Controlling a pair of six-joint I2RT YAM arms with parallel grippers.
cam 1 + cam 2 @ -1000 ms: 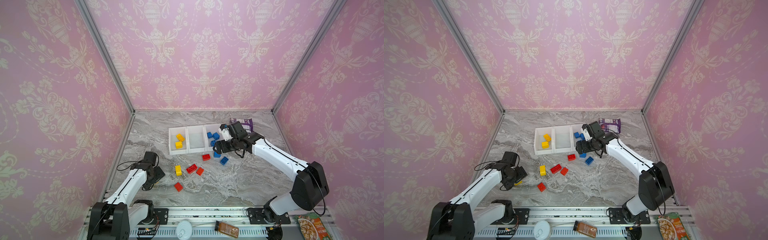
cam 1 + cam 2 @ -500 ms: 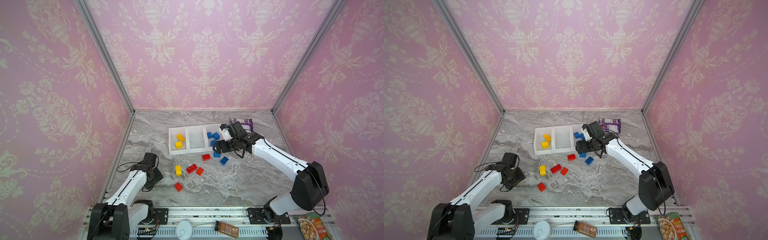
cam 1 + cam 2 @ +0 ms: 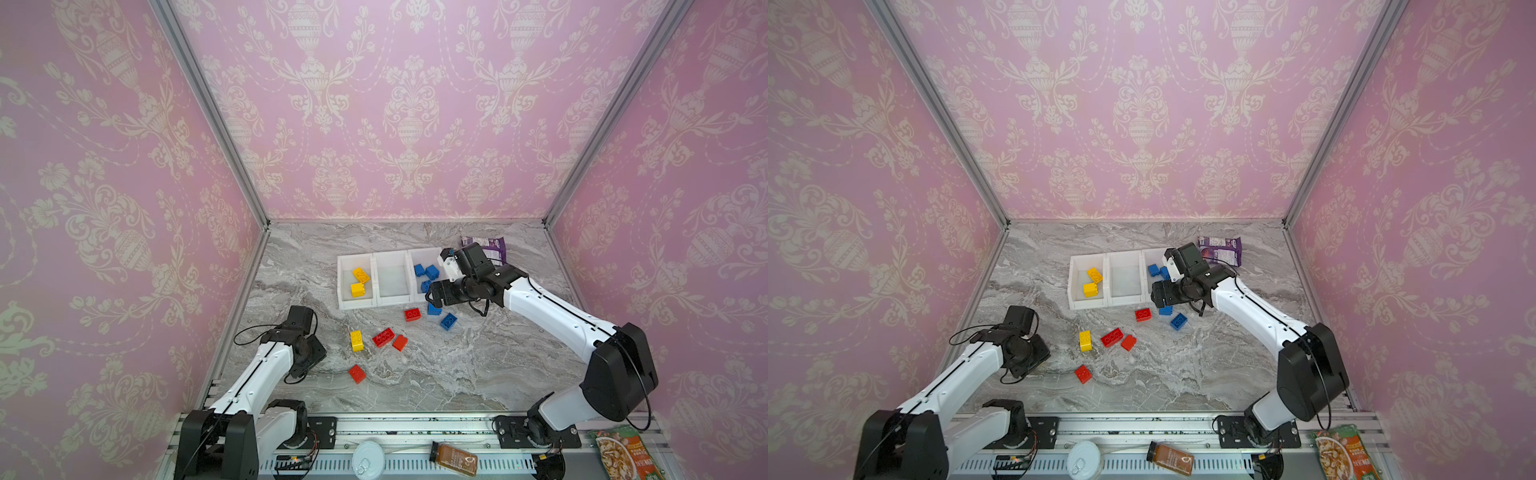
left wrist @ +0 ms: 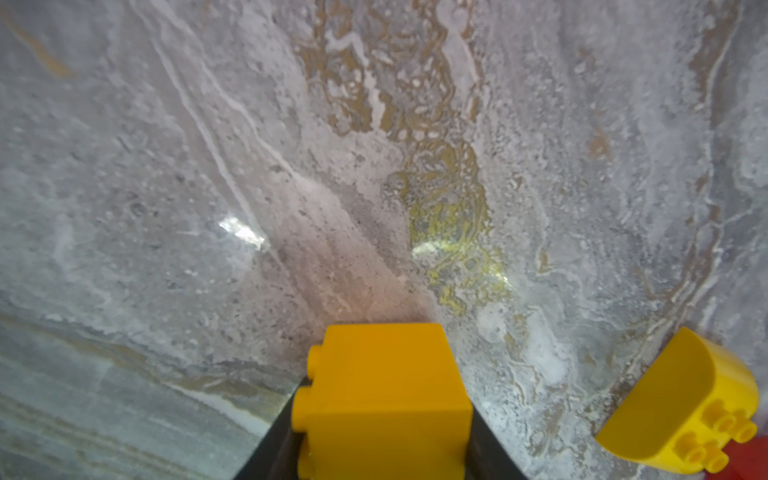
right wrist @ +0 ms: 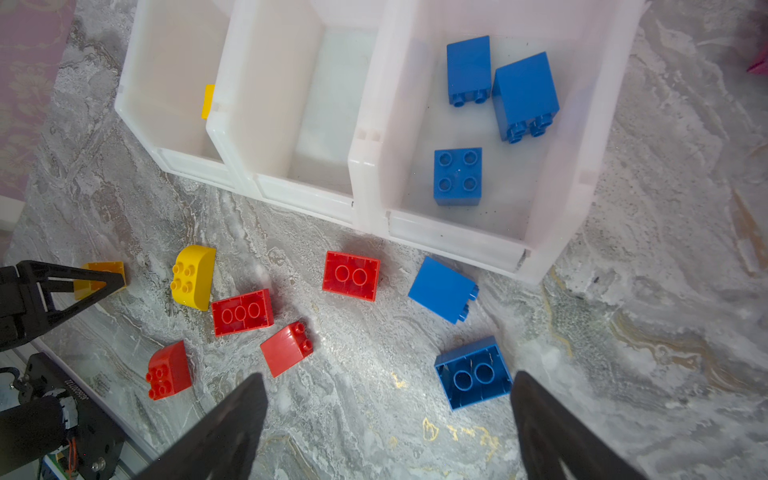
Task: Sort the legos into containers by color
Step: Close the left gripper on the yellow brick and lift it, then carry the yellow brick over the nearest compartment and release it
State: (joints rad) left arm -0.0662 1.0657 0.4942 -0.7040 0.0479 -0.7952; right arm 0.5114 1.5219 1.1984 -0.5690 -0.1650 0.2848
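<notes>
**Non-task items in the cell**

Grey marble-pattern tabletop (image 3: 457,374); the wrist views show brown-gold veining up close. Pink damask wallpaper (image 3: 411,116) on three sides, with aluminium posts (image 3: 208,108) running up the two back corners. Purple snack packet (image 3: 486,246) lies flat at the far right of the table, near the back wall, seen in both top views. Front edge: metal rail (image 3: 415,422) with a slotted strip below. Along that strip, left to right: round white pull-tab can top (image 3: 368,460), amber bottle (image 3: 454,459) on its side with a dark cap, and, well apart, an orange-and-green food pouch (image 3: 623,455), cut off by the picture's edge. Label text too small to read.
</notes>
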